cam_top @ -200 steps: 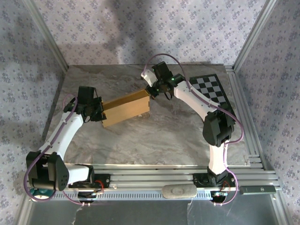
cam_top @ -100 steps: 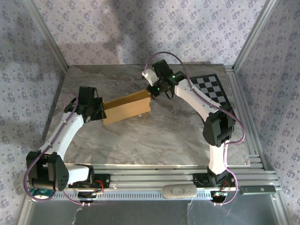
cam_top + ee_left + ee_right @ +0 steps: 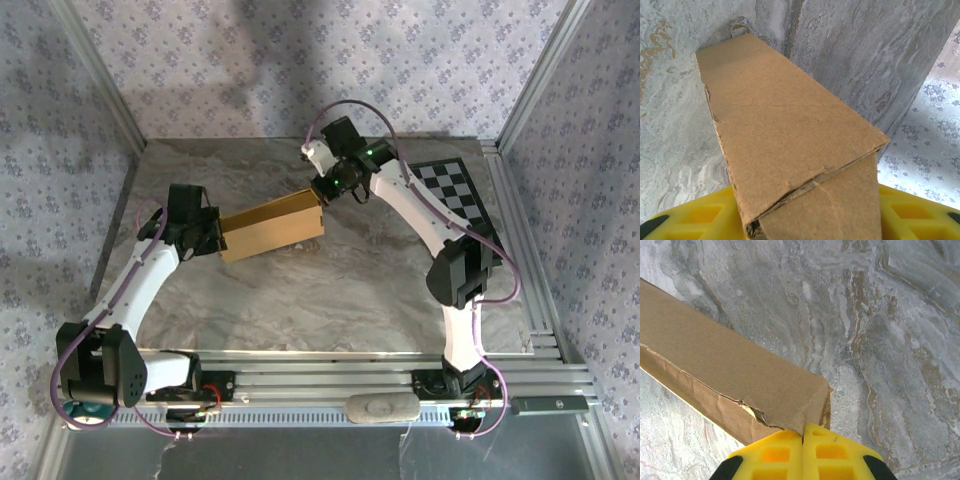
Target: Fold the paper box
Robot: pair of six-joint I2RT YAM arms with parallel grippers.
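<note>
The paper box (image 3: 270, 228) is a tan cardboard shape held slantwise above the marble table (image 3: 330, 300), left of centre. My left gripper (image 3: 212, 240) clasps its left end. In the left wrist view the box (image 3: 785, 130) fills the space between the yellow fingers (image 3: 695, 215), which touch it on both sides, and a folded flap overlaps at the near end. My right gripper (image 3: 325, 190) is shut, with its joined yellow tips (image 3: 803, 432) pressed against the top corner of the box's right end (image 3: 740, 375), where a torn seam gapes slightly.
A black-and-white checkerboard (image 3: 455, 190) lies at the back right of the table. Aluminium rails (image 3: 350, 375) run along the front edge, with a pale oblong object (image 3: 380, 408) on them. Patterned walls enclose the back and sides.
The left gripper's fingers have drawn in on the box's left end, which now looks narrower. The right gripper has shifted slightly up and left, staying shut at the box's right corner.
</note>
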